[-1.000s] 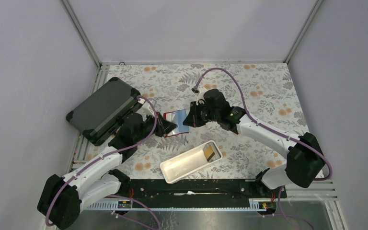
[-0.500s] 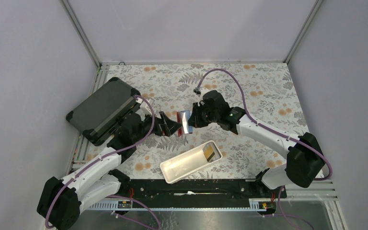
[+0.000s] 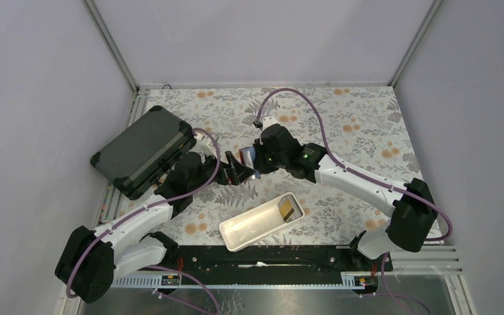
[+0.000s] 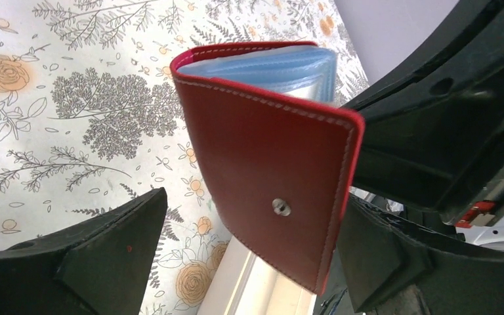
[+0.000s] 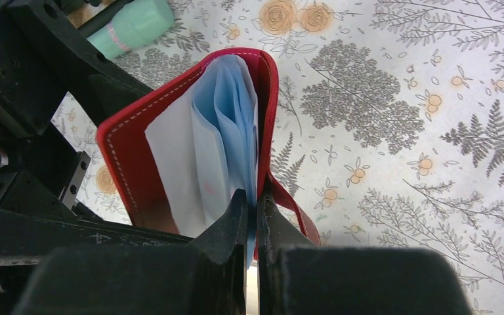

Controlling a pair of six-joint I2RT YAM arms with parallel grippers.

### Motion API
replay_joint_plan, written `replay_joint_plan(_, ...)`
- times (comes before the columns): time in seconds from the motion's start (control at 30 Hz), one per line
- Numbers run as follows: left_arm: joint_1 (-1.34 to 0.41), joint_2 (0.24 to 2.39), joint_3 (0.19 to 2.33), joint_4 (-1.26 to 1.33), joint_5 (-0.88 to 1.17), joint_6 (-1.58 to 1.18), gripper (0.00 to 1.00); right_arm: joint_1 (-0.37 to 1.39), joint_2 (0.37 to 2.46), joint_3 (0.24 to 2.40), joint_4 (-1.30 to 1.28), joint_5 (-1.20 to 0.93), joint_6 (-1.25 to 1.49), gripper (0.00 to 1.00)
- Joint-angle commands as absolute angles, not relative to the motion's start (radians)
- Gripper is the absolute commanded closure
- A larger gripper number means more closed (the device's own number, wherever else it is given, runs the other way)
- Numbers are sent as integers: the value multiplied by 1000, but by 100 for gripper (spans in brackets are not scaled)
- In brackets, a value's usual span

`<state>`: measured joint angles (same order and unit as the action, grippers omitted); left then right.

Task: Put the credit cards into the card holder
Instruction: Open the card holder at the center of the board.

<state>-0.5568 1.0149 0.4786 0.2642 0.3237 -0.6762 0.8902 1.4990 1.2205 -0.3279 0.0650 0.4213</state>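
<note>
Right pincer (image 5: 257,203) is shut tight, its 2 fingers (image 5: 226,220) pinching the lower edge of the red wallet (image 5: 131,157) at the pale blue leaves inside it; whether those leaves are cards (image 5: 226,118) or sleeves I cannot tell. It holds the wallet on edge, half folded, above the floral worktop (image 3: 354,125), leaves visible from above and snap facing the left arm. Left pincer (image 4: 252,216) stands wide open with the wallet between its fingers. Its left finger is clear of the red cover, while the right one sits just beside the cover's edge; contact there cannot be told. From above, both pincers meet mid-worktop, right of the grey case (image 3: 141,151). A yellow-brown card (image 3: 289,209) lies in the white tray (image 3: 249,230) near the arm bases.
</note>
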Motion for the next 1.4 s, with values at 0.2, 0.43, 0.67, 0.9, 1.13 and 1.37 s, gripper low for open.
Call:
replay_joint_plan(0.2, -639, 1060, 583, 164, 91, -602, 1, 897, 1494, 1278, -371, 154, 410, 100)
replay_joint_plan(0.43, -626, 1043, 571, 28, -76, -635, 1, 897, 1483, 1281, -384, 175, 400, 100)
replay_joint_plan(0.67, -569, 1037, 549, 2, -69, -671, 1, 897, 1468, 1277, -398, 192, 395, 100)
replay_joint_plan(0.9, -487, 895, 491, -4, -6, -693, 1, 897, 1472, 1267, -407, 219, 393, 100)
replay_joint_plan(1.13, -465, 840, 468, 102, 123, -756, 1, 897, 1477, 1270, -407, 214, 395, 100)
replay_joint_plan(1.37, -468, 932, 479, 293, 266, -802, 1, 898, 1479, 1264, -391, 181, 409, 100)
